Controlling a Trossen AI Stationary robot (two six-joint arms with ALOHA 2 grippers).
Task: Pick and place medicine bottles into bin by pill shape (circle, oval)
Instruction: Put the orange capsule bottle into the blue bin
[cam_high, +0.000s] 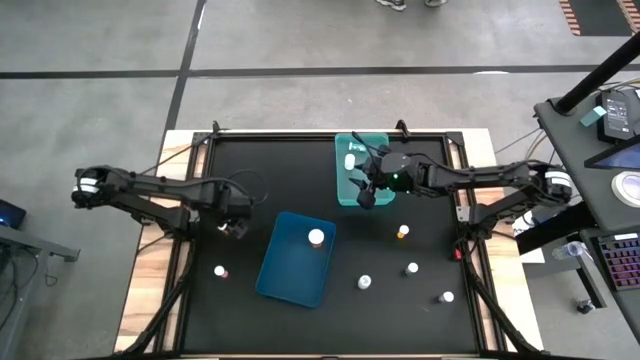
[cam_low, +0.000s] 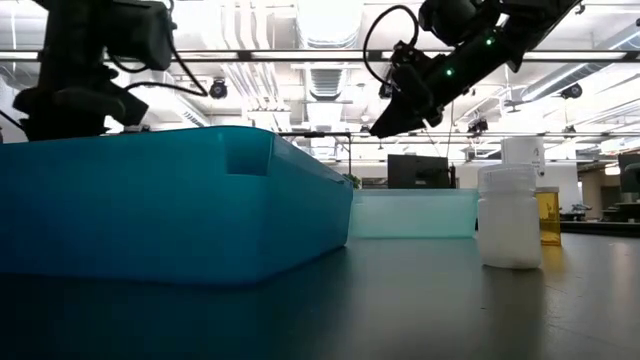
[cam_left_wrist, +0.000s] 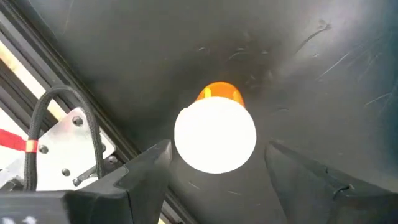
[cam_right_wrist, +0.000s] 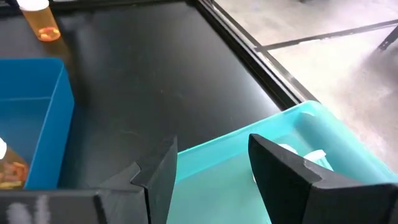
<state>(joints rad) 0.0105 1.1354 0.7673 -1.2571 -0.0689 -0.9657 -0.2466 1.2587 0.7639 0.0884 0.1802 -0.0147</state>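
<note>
From above, the left arm is reaching across the black table (cam_high: 300, 170) toward its middle, its left gripper (cam_high: 236, 226) hanging just left of the dark blue tray (cam_high: 280, 270). The right arm is stretching in from the right, with the right gripper (cam_high: 366, 196) hovering over the near edge of the pale teal tray (cam_high: 345, 185). One bottle (cam_high: 316, 237) is standing in the blue tray, a white one (cam_high: 349, 160) is lying in the teal tray, and five more are standing loose on the table: an amber one (cam_high: 402, 232), three white-capped ones (cam_high: 411, 268) toward the near right, and one (cam_high: 220, 271) at the near left.

At table level, the right gripper (cam_low: 392, 118) is hanging high above the teal tray (cam_low: 410, 214), empty, while a white bottle (cam_low: 510, 215) is hiding most of an amber one (cam_low: 549, 216) behind it.

The left wrist camera is showing what the others miss: an amber bottle (cam_left_wrist: 215, 134) standing on the table between the left gripper's (cam_left_wrist: 214, 168) wide-spread fingers (cam_left_wrist: 149, 171), not clamped.

The right wrist camera is showing the right gripper (cam_right_wrist: 211, 165) parted and holding nothing above the teal tray (cam_right_wrist: 214, 158), with white bottles (cam_right_wrist: 308, 158) partly hidden inside.
</note>
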